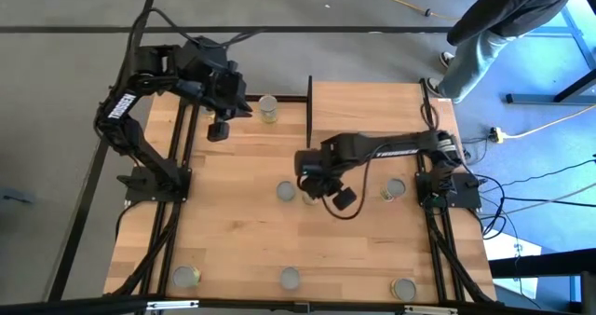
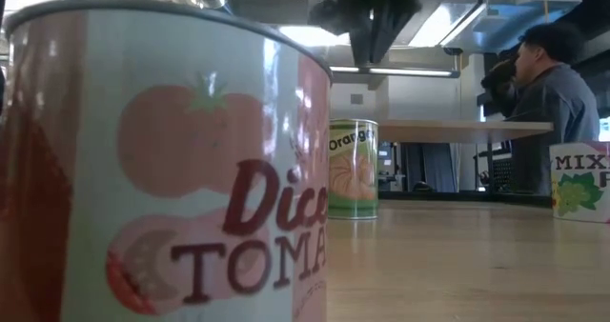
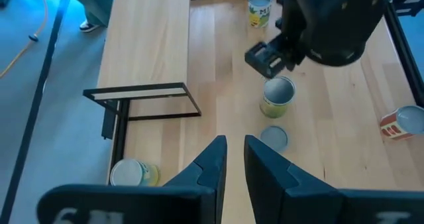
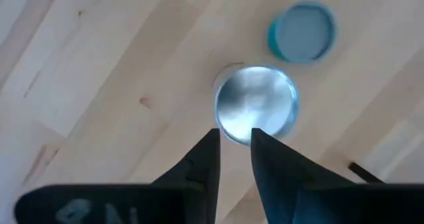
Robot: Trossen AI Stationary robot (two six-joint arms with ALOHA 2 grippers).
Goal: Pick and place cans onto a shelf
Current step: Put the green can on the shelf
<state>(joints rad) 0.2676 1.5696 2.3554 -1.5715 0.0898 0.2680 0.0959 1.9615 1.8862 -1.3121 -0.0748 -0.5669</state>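
Several cans stand upright on the wooden tabletop. My right gripper (image 1: pixel 313 190) hovers over a silver-topped, yellow-green can (image 4: pixel 256 111), fingers close together and pointing down, above its rim; a teal-topped can (image 4: pixel 302 30) stands just beside it. My left gripper (image 1: pixel 219 129) is raised at the far left, slightly open and empty, beside a can (image 1: pixel 268 108) near the shelf's left end. The shelf (image 1: pixel 382 105), a raised light-wood board on black uprights, stands at the far right with nothing on it. In the low view the right gripper (image 2: pixel 376 27) hangs above the green-labelled can (image 2: pixel 353 168).
More cans stand at the right (image 1: pixel 395 189) and along the near edge (image 1: pixel 186 276), (image 1: pixel 290 278), (image 1: pixel 403 288). The red tomato can (image 2: pixel 162 170) fills the low view's left. A person (image 1: pixel 503 26) stands beyond the table's far right corner.
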